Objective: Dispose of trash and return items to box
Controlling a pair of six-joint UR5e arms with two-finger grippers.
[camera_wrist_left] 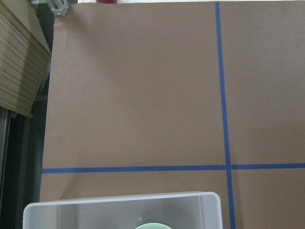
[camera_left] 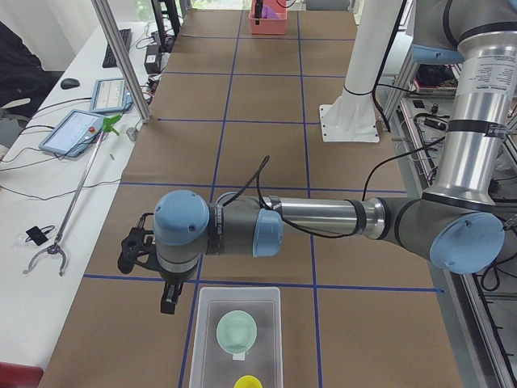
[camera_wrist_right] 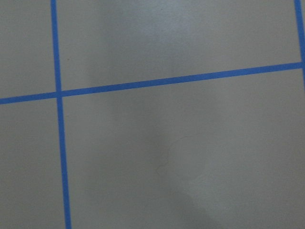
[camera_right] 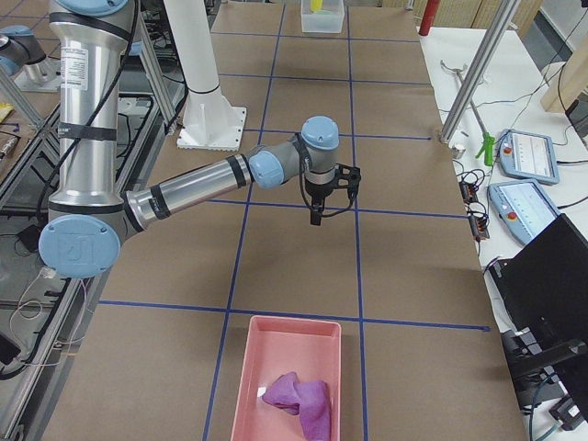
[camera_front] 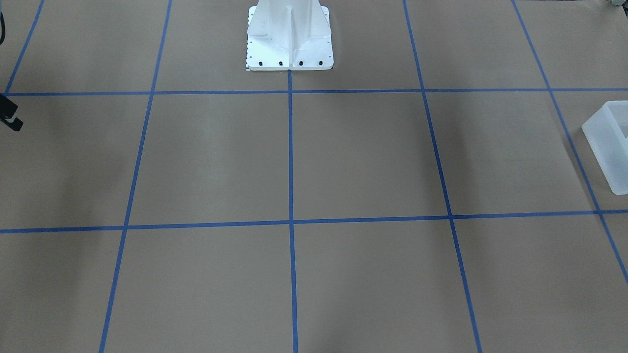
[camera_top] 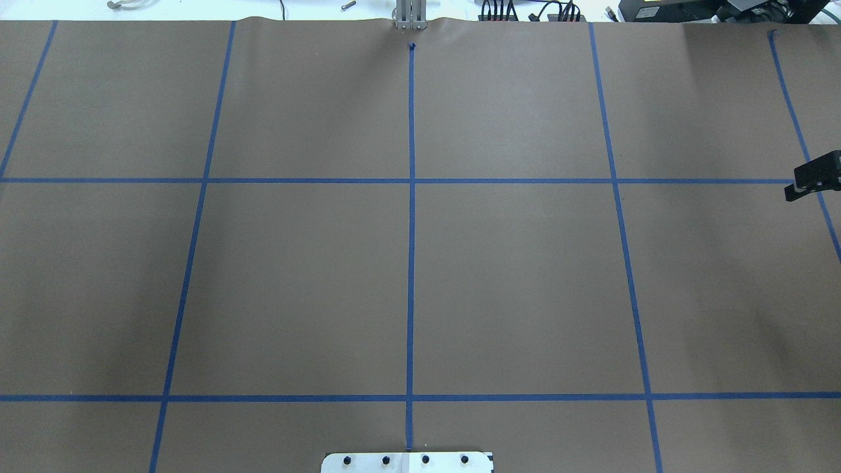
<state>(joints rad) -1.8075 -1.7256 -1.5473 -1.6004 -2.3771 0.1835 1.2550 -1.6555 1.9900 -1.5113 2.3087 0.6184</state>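
The frosted-white box (camera_left: 212, 356) stands at the table's left end. In it are the mint-green bowl (camera_left: 237, 330) and the yellow cup (camera_left: 248, 381). The box also shows in the front view (camera_front: 608, 147) and the left wrist view (camera_wrist_left: 124, 206), where a sliver of the bowl (camera_wrist_left: 152, 225) shows. My left gripper (camera_left: 151, 275) hangs beside the box's far corner; it is open. My right gripper (camera_right: 317, 211) hangs over bare table near the right end. Only a black part of it shows at the overhead view's edge (camera_top: 813, 179) and the front view's edge (camera_front: 11, 117), its jaws unclear.
A pink tray (camera_right: 317, 344) with a crumpled purple thing (camera_right: 299, 400) stands at the table's right end. The white pedestal (camera_front: 289, 44) stands at the robot's side. Tablets and a grabber tool (camera_left: 69, 218) lie on the operators' bench.
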